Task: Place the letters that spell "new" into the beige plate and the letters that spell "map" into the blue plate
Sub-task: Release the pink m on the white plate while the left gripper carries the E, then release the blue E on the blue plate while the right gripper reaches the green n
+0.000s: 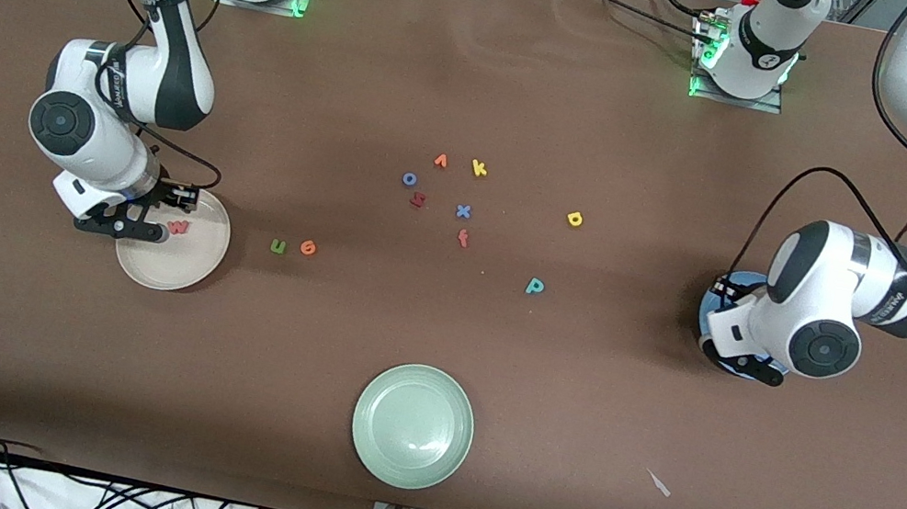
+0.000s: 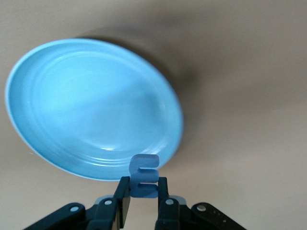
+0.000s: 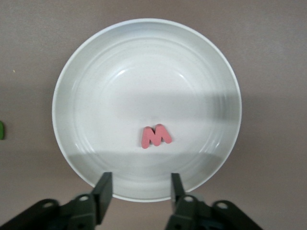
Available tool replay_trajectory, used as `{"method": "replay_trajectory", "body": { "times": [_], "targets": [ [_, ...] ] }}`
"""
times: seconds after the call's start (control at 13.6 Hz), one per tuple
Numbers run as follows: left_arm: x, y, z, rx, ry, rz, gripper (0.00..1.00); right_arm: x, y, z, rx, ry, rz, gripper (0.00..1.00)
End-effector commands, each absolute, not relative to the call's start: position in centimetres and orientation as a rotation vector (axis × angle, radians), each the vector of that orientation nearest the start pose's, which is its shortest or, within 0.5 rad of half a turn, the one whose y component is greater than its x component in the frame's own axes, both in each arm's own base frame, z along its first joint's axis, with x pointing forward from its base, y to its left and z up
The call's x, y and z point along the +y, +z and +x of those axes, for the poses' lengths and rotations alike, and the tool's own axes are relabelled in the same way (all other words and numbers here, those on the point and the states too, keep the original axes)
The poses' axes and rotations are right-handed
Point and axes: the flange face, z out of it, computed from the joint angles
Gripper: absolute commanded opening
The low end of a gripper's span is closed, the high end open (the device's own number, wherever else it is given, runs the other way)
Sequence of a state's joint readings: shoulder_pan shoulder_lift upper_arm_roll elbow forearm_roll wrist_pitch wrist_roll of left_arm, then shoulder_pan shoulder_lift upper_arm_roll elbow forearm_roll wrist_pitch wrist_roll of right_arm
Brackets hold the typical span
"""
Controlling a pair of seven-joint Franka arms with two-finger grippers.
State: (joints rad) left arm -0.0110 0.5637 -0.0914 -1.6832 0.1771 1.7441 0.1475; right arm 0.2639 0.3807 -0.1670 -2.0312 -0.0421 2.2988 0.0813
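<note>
The salmon-pink "w" (image 1: 179, 226) (image 3: 156, 136) lies in the beige plate (image 1: 176, 266) (image 3: 105, 81) at the right arm's end of the table. My right gripper (image 1: 132, 228) (image 3: 139, 189) hangs open over that plate's rim, with nothing between its fingers. My left gripper (image 1: 755, 371) (image 2: 144, 189) is shut on the blue "m" (image 2: 144, 175) just over the edge of the blue plate (image 1: 723, 288) (image 2: 72, 110), which the arm mostly hides in the front view. On the cloth lie the green "n" (image 1: 279, 245), orange "e" (image 1: 308, 247), yellow "a" (image 1: 575, 218) and teal "p" (image 1: 535, 285).
A pale green plate (image 1: 420, 384) sits nearest the front camera. Mid-table there is a cluster of other letters: orange "v" (image 1: 440, 161), yellow "k" (image 1: 479, 169), blue "o" (image 1: 409, 179), blue "x" (image 1: 463, 211), red "f" (image 1: 463, 238). A small white scrap (image 1: 659, 483) lies on the cloth.
</note>
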Motion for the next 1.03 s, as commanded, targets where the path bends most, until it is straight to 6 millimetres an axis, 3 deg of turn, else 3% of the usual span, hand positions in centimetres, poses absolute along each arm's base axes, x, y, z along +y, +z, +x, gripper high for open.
{"method": "replay_trajectory", "body": {
  "times": [0.0,0.07,0.15,0.29,0.37,0.59,0.81,0.95],
  "targets": [
    [-2.4,22.0,61.8,0.615,0.763,-2.864,0.33,7.6,25.6,58.4,-0.022,0.130,-3.228,0.71],
    [-2.1,21.6,62.0,0.628,0.752,-2.847,0.83,9.8,25.7,58.7,-0.002,0.113,-3.222,0.73],
    [-2.4,21.9,62.1,0.623,0.745,-2.854,1.00,11.6,25.4,59.2,0.048,0.098,-3.223,0.75],
    [-3.2,23.8,62.4,0.574,0.706,-2.892,1.00,15.7,24.7,59.7,0.116,0.076,-3.222,0.75],
    [-3.9,24.4,62.3,0.460,0.691,-2.959,1.00,16.9,24.2,60.0,0.136,0.067,-3.224,0.75],
    [-8.7,26.7,61.2,0.256,0.645,-3.032,1.00,18.9,22.8,60.8,0.164,0.045,-3.226,0.75],
    [-14.0,26.7,58.7,0.079,0.524,-3.073,1.00,19.5,21.8,60.8,0.161,0.023,-3.218,0.74],
    [-16.9,25.6,56.5,-0.047,0.453,-3.089,1.00,21.5,20.7,60.2,0.158,-0.006,-3.212,0.74]
  ]
}}
